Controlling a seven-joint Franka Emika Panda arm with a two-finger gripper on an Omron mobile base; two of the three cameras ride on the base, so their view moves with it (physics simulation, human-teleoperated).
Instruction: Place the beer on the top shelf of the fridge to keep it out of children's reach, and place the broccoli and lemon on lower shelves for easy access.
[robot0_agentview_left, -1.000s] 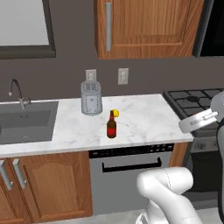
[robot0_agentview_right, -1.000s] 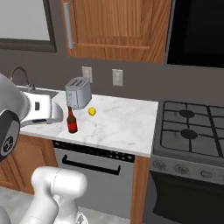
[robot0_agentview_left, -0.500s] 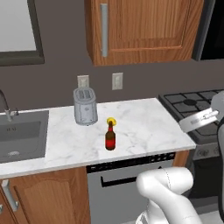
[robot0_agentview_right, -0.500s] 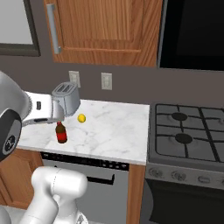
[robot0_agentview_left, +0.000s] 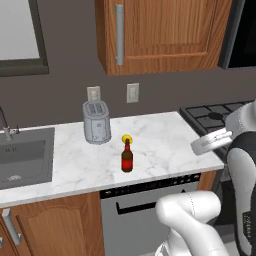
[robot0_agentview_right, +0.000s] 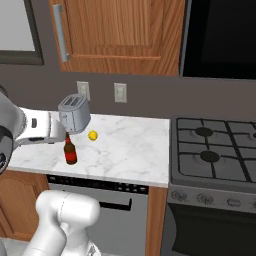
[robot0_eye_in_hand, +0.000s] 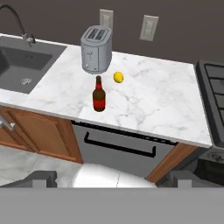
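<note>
The jaws (robot0_eye_in_hand: 112, 178) stand wide open and hold nothing, well short of the desk (robot0_eye_in_hand: 153, 100). Ahead of them the beer (robot0_eye_in_hand: 99, 95) stands upright, the lemon (robot0_eye_in_hand: 118, 77) just beyond, then the toaster (robot0_eye_in_hand: 96, 54).

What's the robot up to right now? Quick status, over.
Gripper open, holding nothing, high above the floor in front of the counter. Beer upright on counter, lemon beside toaster. Nothing blocking the bottle.
</note>
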